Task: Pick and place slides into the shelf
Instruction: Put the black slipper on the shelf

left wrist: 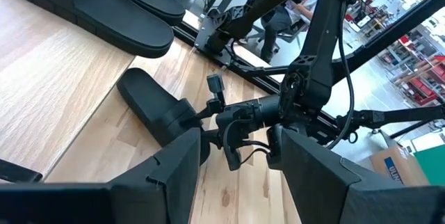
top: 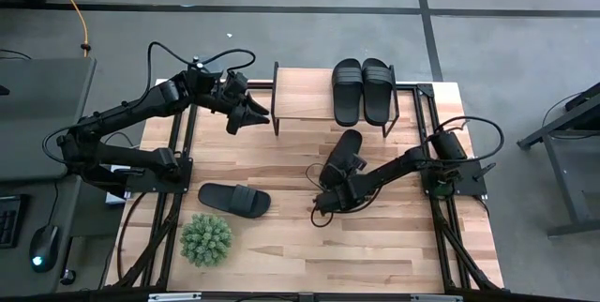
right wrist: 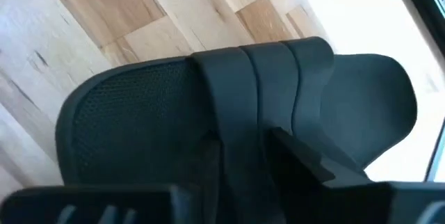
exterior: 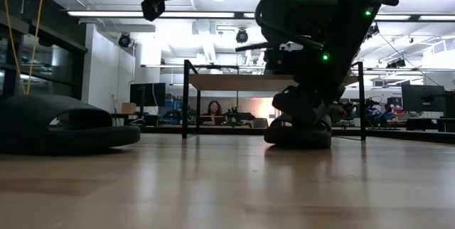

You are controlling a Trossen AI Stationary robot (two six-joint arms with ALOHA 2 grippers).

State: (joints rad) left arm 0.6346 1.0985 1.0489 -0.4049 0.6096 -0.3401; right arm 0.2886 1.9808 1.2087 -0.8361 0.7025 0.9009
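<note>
Two black slides [top: 363, 90] lie side by side on the right part of the shelf [top: 300, 105], a light wood plank on thin black legs at the table's far side. A third slide [top: 234, 199] rests sole-down on the table, near left of centre. A fourth slide [top: 344, 149] lies in front of the shelf, under my right gripper [top: 336, 175], which slants down onto its strap. My left gripper [top: 246, 114] hangs open in the air left of the shelf, with nothing between its fingers [left wrist: 174, 175]. My right gripper comes at the fourth slide's strap [right wrist: 254, 92] slanting down from the table's near right. One finger [right wrist: 306, 160] lies against the strap's edge; the other is hidden by the strap and the gripper. The slide's sole [exterior: 298, 138] rests flat on the table.
A small green potted plant [top: 206, 239] stands near the table's near left corner. The left part of the shelf top [top: 300, 91] is bare wood. Black frame bars [top: 183, 152] run along the table's left and right sides. A person [exterior: 213, 109] sits in the room beyond.
</note>
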